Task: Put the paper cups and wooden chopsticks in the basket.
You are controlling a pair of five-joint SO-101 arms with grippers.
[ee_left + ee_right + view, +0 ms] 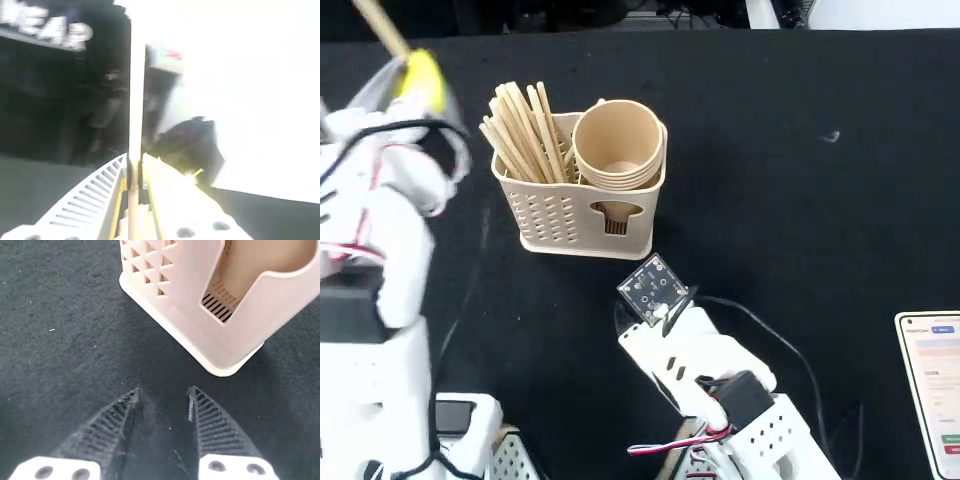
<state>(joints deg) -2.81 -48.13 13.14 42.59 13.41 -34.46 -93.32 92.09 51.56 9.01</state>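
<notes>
Well, the basket stands on the black table a little left of the middle, and it is already well stocked: a bundle of wooden chopsticks leans out of its left compartment, fanned and tilted toward the far left, while a nested stack of paper cups sits upright in the right compartment, rims above the wall. Over at the far left corner the left gripper, with its yellow fingertip, is raised well off the table and clenched on a single chopstick, which juts up and away from it past the top edge of the overhead view. From that arm's own camera the stick runs straight between the two fingers, pinched at its lower end. The right gripper hangs low over the table just in front of the basket's near corner, its black ribbed fingers parted with nothing between them and not touching the basket wall. A flat device with a lit screen lies at the table's right edge, well apart from everything else.
</notes>
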